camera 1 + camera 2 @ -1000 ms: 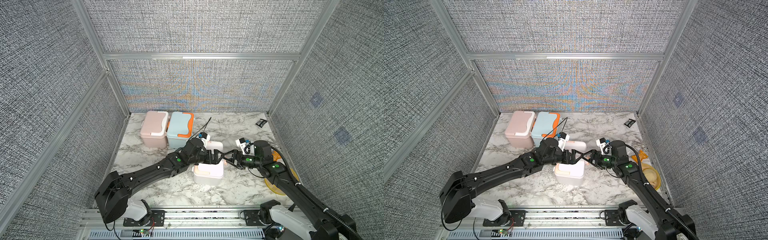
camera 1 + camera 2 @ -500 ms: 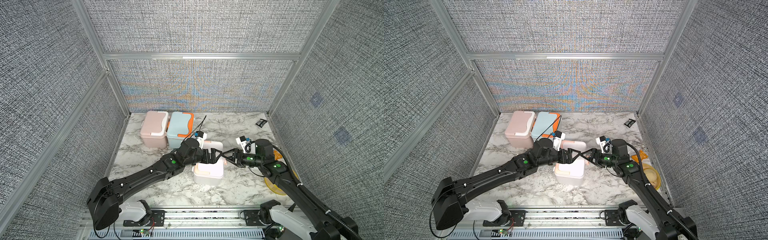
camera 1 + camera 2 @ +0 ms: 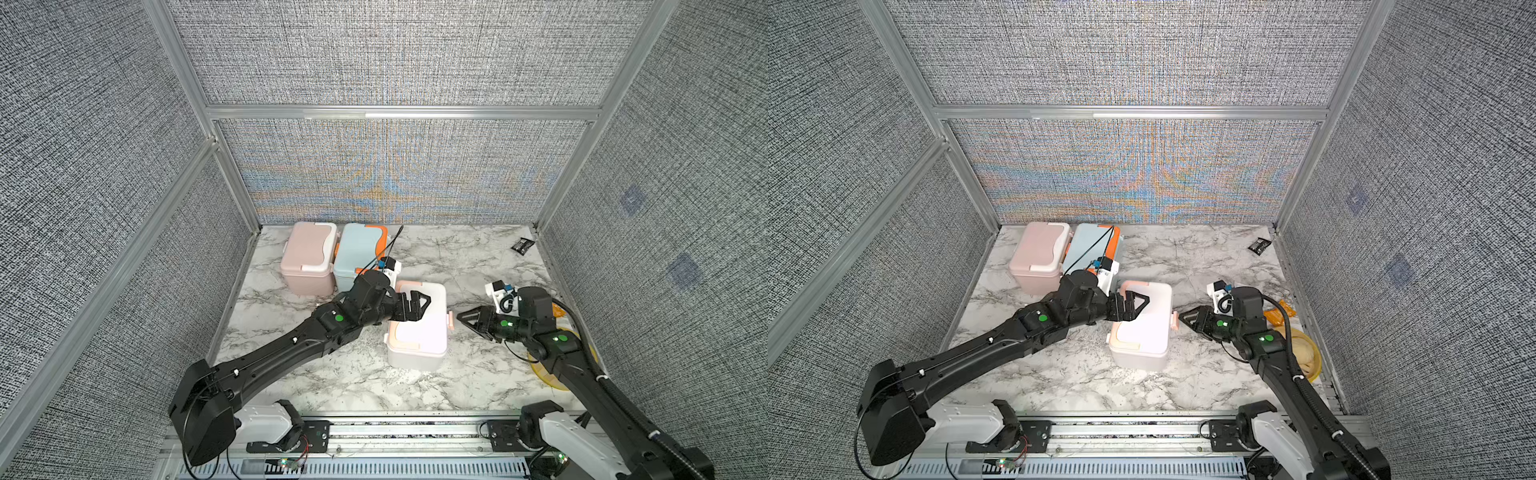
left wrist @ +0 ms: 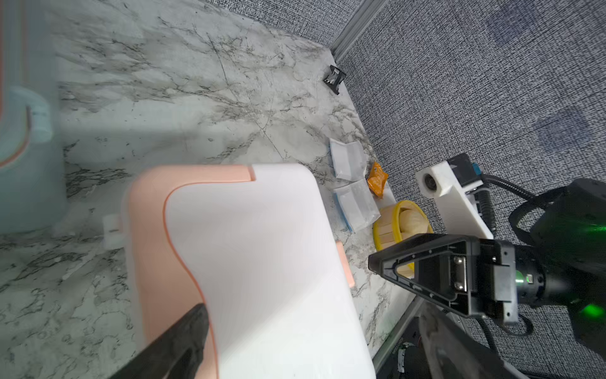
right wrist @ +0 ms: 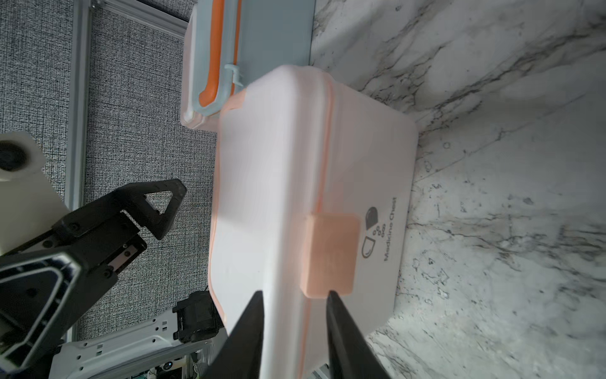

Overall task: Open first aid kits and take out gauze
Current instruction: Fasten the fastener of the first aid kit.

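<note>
The white and peach first aid kit stands shut mid-table, its peach latch facing right. The pink kit and the light blue and orange kit sit closed side by side at the back left. My left gripper hovers open over the white kit's lid; both fingers show in its wrist view. My right gripper points at the latch from the right with its jaws narrow and nothing between them. Two gauze pads lie near the right wall.
A small black packet lies in the back right corner. An orange packet and a yellow bowl sit by the right wall under my right arm. Grey fabric walls close in three sides.
My right gripper has pulled back to the right, off the white kit's lid to its latch side, and its jaws have narrowed. My left gripper stays over the lid.
</note>
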{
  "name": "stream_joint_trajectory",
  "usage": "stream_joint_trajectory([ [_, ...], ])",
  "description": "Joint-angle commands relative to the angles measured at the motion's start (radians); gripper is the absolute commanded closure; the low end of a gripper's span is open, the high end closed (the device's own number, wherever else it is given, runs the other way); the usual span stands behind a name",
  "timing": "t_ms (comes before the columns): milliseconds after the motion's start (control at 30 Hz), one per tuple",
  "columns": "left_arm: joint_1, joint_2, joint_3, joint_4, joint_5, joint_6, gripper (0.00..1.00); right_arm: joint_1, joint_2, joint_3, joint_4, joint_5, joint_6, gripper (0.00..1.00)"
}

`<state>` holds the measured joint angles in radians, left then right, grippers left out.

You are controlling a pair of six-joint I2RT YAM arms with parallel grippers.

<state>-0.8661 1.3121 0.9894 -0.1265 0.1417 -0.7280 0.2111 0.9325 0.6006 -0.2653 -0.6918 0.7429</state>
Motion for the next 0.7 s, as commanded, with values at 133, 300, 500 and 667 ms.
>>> stream_joint_trajectory([
  [133, 0.012, 0.046, 0.007, -0.007, 0.042, 0.018, 0.01, -0.001, 0.094, 0.001, 0.134, -0.095, 0.011, 0.92],
  [300, 0.012, 0.055, 0.002, 0.005, 0.048, 0.009, 0.00, 0.008, 0.125, 0.006, 0.154, -0.109, 0.013, 1.00],
  [500, 0.012, 0.056, 0.005, 0.004, 0.050, 0.004, 0.00, 0.019, 0.150, 0.006, 0.170, -0.111, 0.014, 1.00],
  [667, 0.012, 0.048, 0.009, -0.007, 0.047, 0.004, 0.00, 0.021, 0.112, 0.021, 0.152, -0.119, 0.017, 0.97],
])
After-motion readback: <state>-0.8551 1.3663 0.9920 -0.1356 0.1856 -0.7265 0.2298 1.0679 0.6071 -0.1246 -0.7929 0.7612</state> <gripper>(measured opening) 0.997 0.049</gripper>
